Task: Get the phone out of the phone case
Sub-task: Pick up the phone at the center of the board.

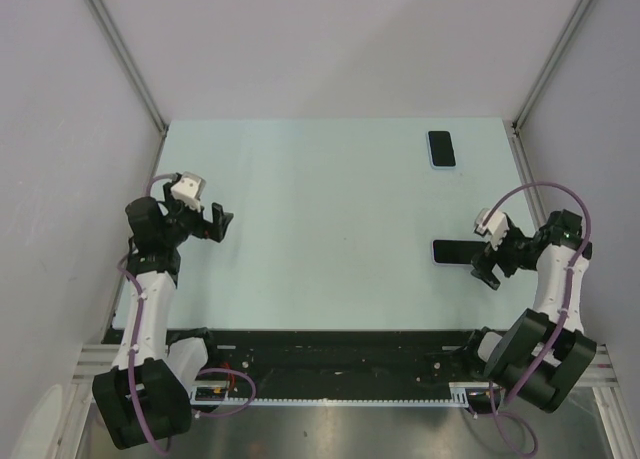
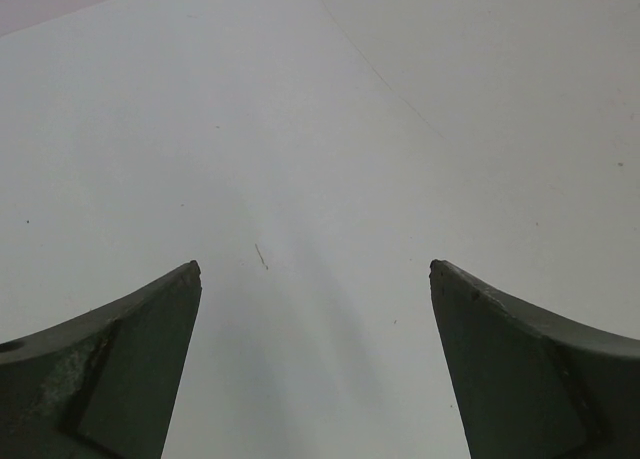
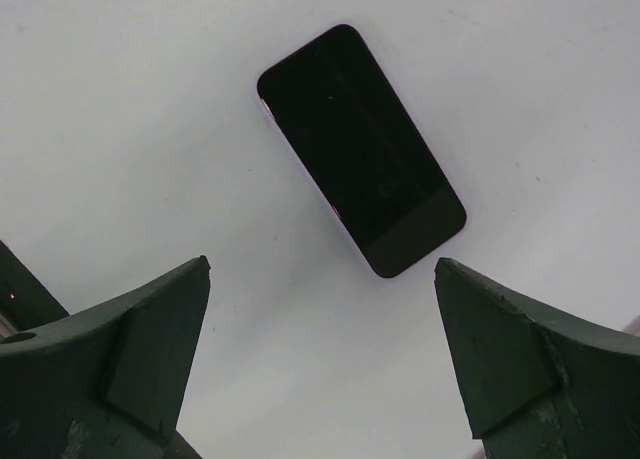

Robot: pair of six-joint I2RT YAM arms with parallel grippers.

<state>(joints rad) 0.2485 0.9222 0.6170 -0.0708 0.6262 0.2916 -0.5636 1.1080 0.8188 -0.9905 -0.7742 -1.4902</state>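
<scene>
Lying flat just ahead of the right pincer [image 3: 322, 267], whose fingers gape empty, the phone [image 3: 360, 149] shows a dark screen; whether it sits cased or bare is unclear. From above, that pincer hides its near end, while the left pincer [image 1: 220, 225] also gapes empty.

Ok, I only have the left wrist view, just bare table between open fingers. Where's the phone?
Observer: Right side; a dark phone lies flat just ahead of the right gripper.
Operator: Is it gripped?
Observer: No, the jaws stand open and the phone lies clear of them.
Operator: Anything else out there?
Observer: A second phone-shaped item with a pale rim lies farther back on the right.
</scene>
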